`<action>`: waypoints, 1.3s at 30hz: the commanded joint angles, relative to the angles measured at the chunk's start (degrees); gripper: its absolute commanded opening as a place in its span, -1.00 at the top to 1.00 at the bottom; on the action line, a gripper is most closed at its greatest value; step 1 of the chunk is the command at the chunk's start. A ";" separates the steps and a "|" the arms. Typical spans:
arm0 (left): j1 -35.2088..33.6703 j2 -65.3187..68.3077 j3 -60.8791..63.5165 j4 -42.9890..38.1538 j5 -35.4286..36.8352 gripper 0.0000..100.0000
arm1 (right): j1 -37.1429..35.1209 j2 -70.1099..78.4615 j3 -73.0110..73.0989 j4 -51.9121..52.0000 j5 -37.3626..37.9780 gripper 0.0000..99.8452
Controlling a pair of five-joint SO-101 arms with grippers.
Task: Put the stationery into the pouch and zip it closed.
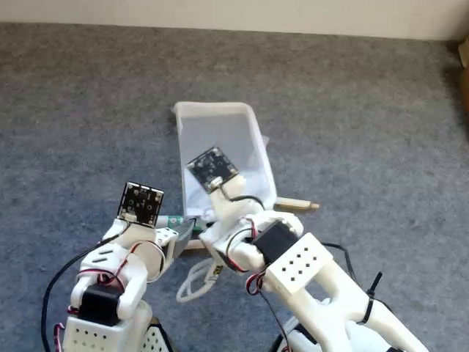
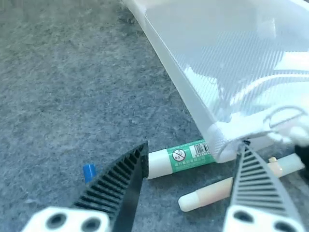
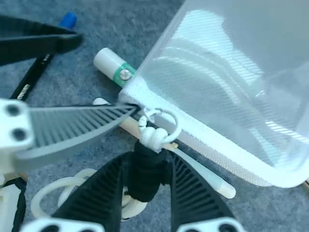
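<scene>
Counter (image 1: pixel 366 110): is being covered by a grey, carpet-like surface; everything is being carried on it.

Pouch (image 1: pixel 220 139): translucent white mesh, is being seen lying flat at mid-counter, its near corner pointing toward both arms.

Right pincer (image 3: pixel 147 160): is being kept clamped on the zip pull (image 3: pixel 145 171). The black tab is being squeezed between both jaws, with a white knot and a small ring just above it at the pouch corner.

Left pincer (image 2: pixel 193 147): is being held wide open just above the counter, jaws well apart on either side of the pouch's near corner. One jaw tip is being seen right at that corner; whether it is touching cannot be told.

Glue stick (image 2: pixel 181 157): white with a green label, is being seen lying outside the pouch, one end tucked under the pouch corner, between the left jaws.

Cream-coloured pen (image 2: pixel 217 191): is being seen on the counter just beside the glue stick, outside the pouch, running under its edge.

Black pen (image 3: pixel 34 75): blue-capped, is being seen lying on the counter near the left pincer, apart from the pouch.

White cord (image 3: pixel 58 198): is being seen looped on the counter below the right pincer.
</scene>
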 commanded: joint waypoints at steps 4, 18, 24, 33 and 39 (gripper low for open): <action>0.22 0.22 0.57 -3.69 -0.62 0.49 | -1.27 -2.51 -1.27 -0.66 0.44 0.99; -0.84 0.22 1.63 -7.56 -0.70 0.87 | -1.10 -2.51 -1.80 6.11 0.44 0.99; -0.92 0.22 0.04 -7.38 -0.62 0.99 | 1.63 -2.59 -1.80 6.37 0.44 0.99; -1.01 0.22 -0.48 -7.30 -0.53 0.99 | 7.60 -13.67 -2.33 10.59 0.79 0.99; -1.54 0.22 -0.57 -7.30 -0.44 0.99 | 9.36 -26.07 -0.04 12.62 0.97 0.99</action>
